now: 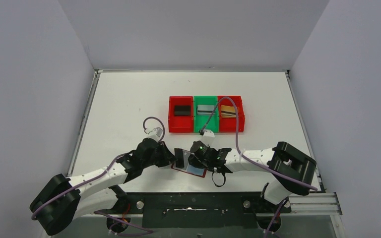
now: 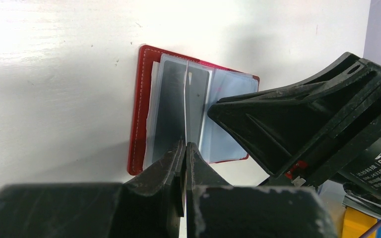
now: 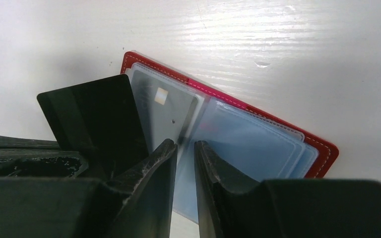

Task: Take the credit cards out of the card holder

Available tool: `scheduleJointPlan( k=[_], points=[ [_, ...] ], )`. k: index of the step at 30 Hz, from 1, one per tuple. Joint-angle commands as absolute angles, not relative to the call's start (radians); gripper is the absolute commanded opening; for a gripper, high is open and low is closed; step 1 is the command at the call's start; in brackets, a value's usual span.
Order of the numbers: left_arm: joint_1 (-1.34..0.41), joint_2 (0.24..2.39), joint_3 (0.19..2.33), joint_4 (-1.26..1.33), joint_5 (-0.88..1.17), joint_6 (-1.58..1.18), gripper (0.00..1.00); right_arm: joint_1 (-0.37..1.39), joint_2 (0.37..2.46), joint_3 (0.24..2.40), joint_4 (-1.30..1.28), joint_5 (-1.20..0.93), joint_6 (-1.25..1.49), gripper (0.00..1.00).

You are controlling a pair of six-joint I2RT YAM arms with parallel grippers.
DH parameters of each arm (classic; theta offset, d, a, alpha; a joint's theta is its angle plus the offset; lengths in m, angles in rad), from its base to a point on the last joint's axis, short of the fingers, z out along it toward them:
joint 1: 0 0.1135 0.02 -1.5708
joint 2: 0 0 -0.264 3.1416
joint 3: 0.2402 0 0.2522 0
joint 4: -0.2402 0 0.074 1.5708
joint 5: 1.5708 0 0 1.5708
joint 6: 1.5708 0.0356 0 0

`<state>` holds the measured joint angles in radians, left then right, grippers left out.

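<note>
The dark red card holder (image 1: pixel 202 173) lies open near the table's front edge, its clear bluish sleeves (image 3: pixel 258 144) up. My left gripper (image 2: pixel 184 145) is shut on a black credit card (image 3: pixel 94 119), which stands on edge over the holder's left page (image 2: pixel 166 114). Another grey credit card (image 3: pixel 171 109) sits in a sleeve there. My right gripper (image 3: pixel 183 144) hovers at the holder's middle fold. Its jaws are a narrow gap apart, and only sleeve shows between them. In the top view the left gripper (image 1: pixel 175 158) and the right gripper (image 1: pixel 194 157) meet over the holder.
A row of bins stands mid-table: a red bin (image 1: pixel 171 121) with a black card, a green bin (image 1: pixel 206 124) with a silver card, and a red bin (image 1: pixel 240 119) with a gold card. The right arm's cable (image 1: pixel 236 134) loops over the bins.
</note>
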<state>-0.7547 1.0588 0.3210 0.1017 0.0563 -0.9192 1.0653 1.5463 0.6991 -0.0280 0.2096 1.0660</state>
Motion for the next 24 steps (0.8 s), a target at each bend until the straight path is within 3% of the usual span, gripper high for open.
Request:
scheduleJointPlan(
  k=[1,11,17,24],
  points=[
    [-0.746,1.04,0.328,0.151,0.064,-0.911,0.0,1.08,1.517,0.706,-0.095,0.276,1.098,0.22],
    [-0.742,1.014,0.334,0.154,0.085,-0.904,0.0,1.095,1.423,0.679,-0.045,0.324,1.072,0.24],
    [-0.737,0.969,0.338,0.134,0.087,-0.89,0.0,1.088,1.299,0.591,0.009,0.371,1.067,0.31],
    [-0.722,0.904,0.339,0.119,0.077,-0.89,0.0,1.08,1.111,0.365,0.302,0.328,1.063,0.67]
  ],
)
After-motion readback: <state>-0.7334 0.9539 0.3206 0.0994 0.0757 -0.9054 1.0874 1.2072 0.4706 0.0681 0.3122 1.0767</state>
